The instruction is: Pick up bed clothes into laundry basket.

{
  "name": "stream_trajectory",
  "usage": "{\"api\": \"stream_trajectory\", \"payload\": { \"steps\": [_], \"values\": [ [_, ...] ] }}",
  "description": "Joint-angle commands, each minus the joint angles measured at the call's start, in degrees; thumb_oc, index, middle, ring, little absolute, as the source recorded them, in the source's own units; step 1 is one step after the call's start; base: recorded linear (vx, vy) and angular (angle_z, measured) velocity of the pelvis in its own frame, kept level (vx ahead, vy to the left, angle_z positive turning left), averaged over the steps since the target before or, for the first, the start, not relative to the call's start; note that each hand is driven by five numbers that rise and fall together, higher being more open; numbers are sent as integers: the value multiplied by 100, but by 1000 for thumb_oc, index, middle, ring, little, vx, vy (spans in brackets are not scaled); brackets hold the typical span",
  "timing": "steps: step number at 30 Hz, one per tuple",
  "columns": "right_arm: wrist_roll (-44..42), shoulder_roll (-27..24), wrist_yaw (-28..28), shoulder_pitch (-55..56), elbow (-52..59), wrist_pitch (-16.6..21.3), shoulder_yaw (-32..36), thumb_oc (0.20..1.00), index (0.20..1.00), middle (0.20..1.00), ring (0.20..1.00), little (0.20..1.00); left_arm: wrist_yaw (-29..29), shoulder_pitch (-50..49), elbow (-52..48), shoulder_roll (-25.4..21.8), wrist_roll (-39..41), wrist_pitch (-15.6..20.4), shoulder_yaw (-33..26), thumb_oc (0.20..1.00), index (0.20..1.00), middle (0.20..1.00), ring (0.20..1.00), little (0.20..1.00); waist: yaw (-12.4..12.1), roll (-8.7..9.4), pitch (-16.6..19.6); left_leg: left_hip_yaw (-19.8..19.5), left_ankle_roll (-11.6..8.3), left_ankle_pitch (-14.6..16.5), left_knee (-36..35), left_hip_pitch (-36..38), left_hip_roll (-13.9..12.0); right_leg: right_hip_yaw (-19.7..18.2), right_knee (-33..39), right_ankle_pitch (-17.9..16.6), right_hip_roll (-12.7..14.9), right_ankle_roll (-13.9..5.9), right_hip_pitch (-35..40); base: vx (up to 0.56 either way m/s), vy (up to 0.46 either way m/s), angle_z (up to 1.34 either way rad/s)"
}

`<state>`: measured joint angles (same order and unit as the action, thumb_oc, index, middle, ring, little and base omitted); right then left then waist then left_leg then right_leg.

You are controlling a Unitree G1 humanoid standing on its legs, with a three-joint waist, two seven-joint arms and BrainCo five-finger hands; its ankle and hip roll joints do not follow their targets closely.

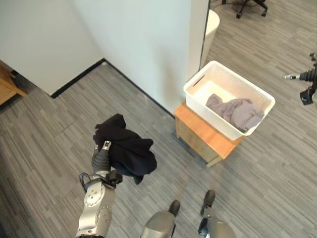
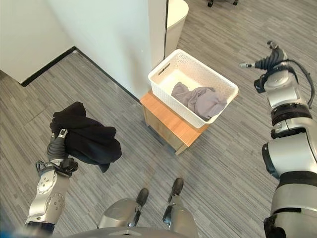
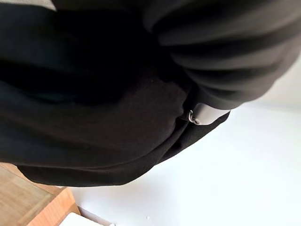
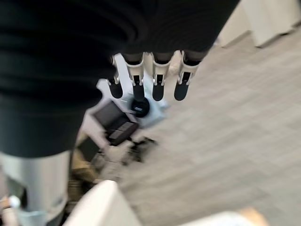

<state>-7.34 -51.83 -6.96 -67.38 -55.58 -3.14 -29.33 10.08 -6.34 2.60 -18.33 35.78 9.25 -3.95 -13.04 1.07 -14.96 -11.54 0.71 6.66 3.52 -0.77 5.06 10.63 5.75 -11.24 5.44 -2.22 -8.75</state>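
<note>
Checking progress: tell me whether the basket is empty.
Not empty: a grey garment lies bunched inside the white basket.

A small wooden table [image 2: 168,124] stands on the grey plank floor [image 2: 223,163] beside a white wall [image 2: 109,44]. At one o'clock, an office chair's wheeled base [image 1: 251,7] shows.

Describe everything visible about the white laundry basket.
The white laundry basket is rectangular, plastic-looking, with perforated walls and a slot handle in one short end. It sits upright on a small wooden table beside a white wall, overhanging the tabletop. Inside lies a crumpled grey garment, bunched toward one end. Neither hand touches it.
</note>
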Motion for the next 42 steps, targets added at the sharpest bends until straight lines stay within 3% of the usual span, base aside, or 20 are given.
{"api": "stream_trajectory", "payload": {
  "steps": [1,5,8,9,12,13,16,22,29,32,38,42],
  "values": [
    [-324,-304,-6,-310,1064,455,-429,1000,1000,1000,1000,1000,5,-53,-475,-514,-57,304,-162,200,200,200,200,200,-61,170,231,-236,-437,-946,-796,-367,-435,218,-90,965,144,-518,714,31,-2,-5],
    [-737,-354,689,1013,3186,790,-118,1000,1000,1000,1000,1000,-309,259,-594,-985,-89,384,-187,200,200,200,200,200,-13,105,353,-239,-444,-881,-813,-198,-418,294,-102,1049,200,-539,916,50,-4,0],
    [-741,396,824,2088,3974,829,459,1000,1000,1000,1000,1000,-330,500,-843,-1164,-98,433,-200,200,200,200,200,200,-2,-2,410,-261,-433,-854,-824,-136,-402,346,-100,1071,232,-543,999,34,23,7],
    [-529,951,807,2542,4069,873,664,1000,1000,1000,1000,1000,-304,682,-922,-1228,-90,495,-193,200,200,200,200,200,-27,-63,455,-271,-422,-834,-832,-94,-391,357,-92,1090,241,-550,1044,42,41,4],
    [-549,1995,810,3112,3810,888,731,1000,1000,1000,1000,1000,-233,1132,-956,-1358,-97,584,-159,200,200,200,200,200,-32,-174,510,-277,-402,-820,-841,-49,-389,366,-90,1108,254,-550,1090,30,33,3],
    [-382,2408,893,3276,3768,918,569,1000,1000,1000,1000,1000,-162,1459,-917,-1616,-81,667,-172,200,200,200,200,200,-27,-221,550,-271,-395,-804,-849,-11,-394,353,-84,1115,260,-553,1115,0,0,0],
    [-68,2739,820,3331,3912,1060,457,1000,1000,1000,1000,1000,-172,1771,-928,-2104,-82,786,-180,200,200,200,200,200,-13,-288,613,-270,-390,-794,-852,2,-400,344,-78,1125,262,-566,1127,11,4,0],
    [6,3119,260,3217,4003,1294,746,1000,1000,1000,1000,1000,-53,1991,-996,-2355,-96,905,-76,200,200,200,200,200,4,-338,648,-273,-372,-788,-852,9,-382,342,-75,1117,286,-597,1137,0,6,0],
    [-9,2716,-75,2704,4073,1325,995,1000,1000,1000,1000,1000,-161,2255,-1005,-2489,52,908,204,200,200,200,200,200,-26,-294,747,-302,-360,-760,-852,37,-356,380,-75,1099,333,-644,1184,9,5,1],
    [-96,2778,-117,2601,4062,1348,986,1000,1000,1000,1000,1000,-203,2334,-1014,-2482,99,890,335,200,200,200,200,200,-30,-297,760,-291,-353,-755,-852,50,-353,374,-75,1095,346,-646,1193,0,0,0],
    [-385,2920,-64,2252,3824,1309,756,1000,1000,1000,1000,1000,-505,2720,-1170,-2494,338,765,1005,200,200,200,200,200,-68,-319,803,-304,-352,-764,-852,53,-323,420,-75,1095,373,-650,1222,0,0,0],
    [-998,3421,-297,2322,3681,1407,942,1000,1000,1000,1000,1000,-562,3314,-1335,-2350,483,667,1720,200,200,200,200,200,-7,-348,803,-334,-365,-772,-852,52,-311,466,-75,1083,387,-656,1248,2,10,7]
  ]
}}
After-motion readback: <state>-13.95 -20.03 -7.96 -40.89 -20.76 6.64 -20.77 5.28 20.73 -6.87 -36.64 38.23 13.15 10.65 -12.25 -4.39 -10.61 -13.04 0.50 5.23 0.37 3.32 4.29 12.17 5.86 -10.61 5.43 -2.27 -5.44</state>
